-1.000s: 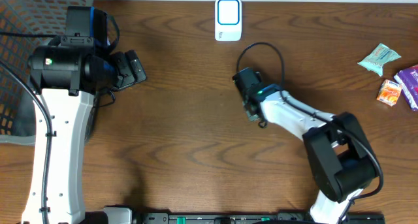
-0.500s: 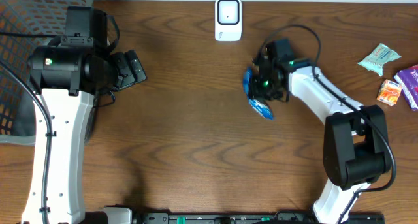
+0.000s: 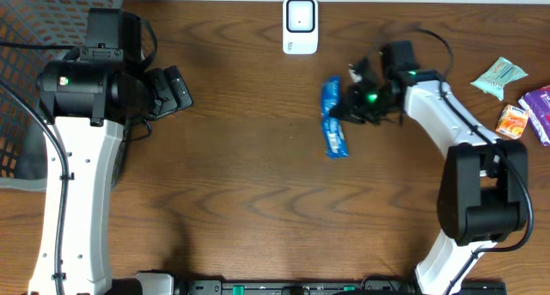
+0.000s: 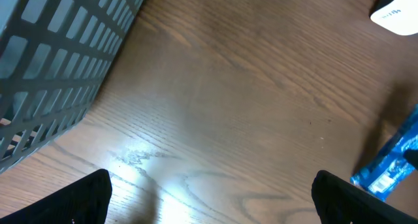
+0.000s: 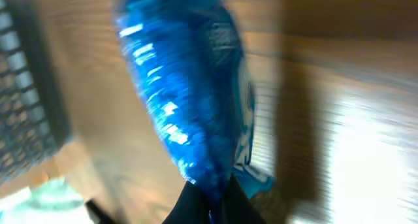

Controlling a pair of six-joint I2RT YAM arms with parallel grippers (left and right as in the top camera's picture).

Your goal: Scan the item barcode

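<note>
R tool (image 3: 348,106) swung right, still pinching blue packet (image 3: 334,123)

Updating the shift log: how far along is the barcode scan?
Done: the right claw has the blue packet pinched. In hand: holding it near the white scanner. To do: showing its barcode to the scanner; no barcode is visible yet. The left claw is open, idle.

Overhead looks straight down; all three views share the blue packet (image 3: 335,130).
</note>
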